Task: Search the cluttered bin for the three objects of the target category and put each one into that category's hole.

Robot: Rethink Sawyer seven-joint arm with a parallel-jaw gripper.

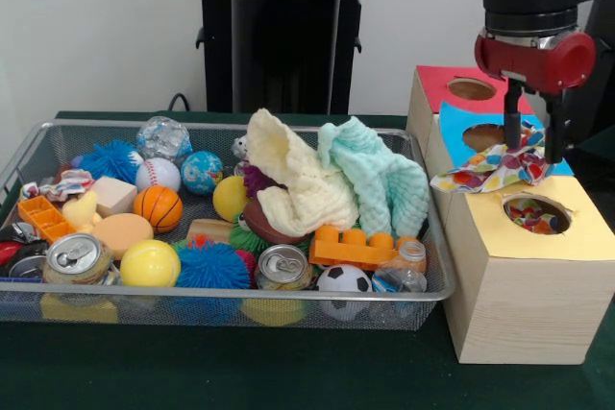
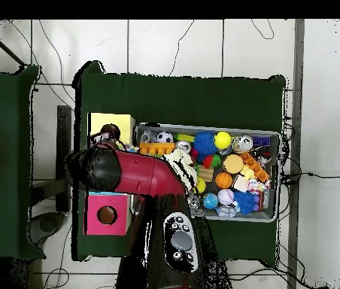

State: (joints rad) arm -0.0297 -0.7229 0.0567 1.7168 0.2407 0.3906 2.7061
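My gripper [image 1: 534, 153] hangs over the row of wooden boxes at the right, open at one end of a multicoloured patterned cloth [image 1: 485, 170]. The cloth trails left across the blue box top [image 1: 459, 120] and over its edge. Just in front, the hole [image 1: 534, 214] in the yellow box top [image 1: 581, 223] shows more patterned fabric inside. A pale yellow cloth [image 1: 293, 180] and a mint cloth [image 1: 382, 178] lie heaped in the wire bin [image 1: 221, 128]. In the overhead view my arm [image 2: 139, 173] covers the blue box, and the gripper [image 2: 106, 138] sits beside the yellow box [image 2: 111, 123].
The bin holds several balls, two cans [image 1: 75, 256], an orange toy brick [image 1: 354, 247], spiky blue balls [image 1: 213, 264] and blocks. A red box [image 1: 439, 79] with a hole stands behind the blue one. The bin [image 2: 272, 177] lies right of the boxes in the overhead view.
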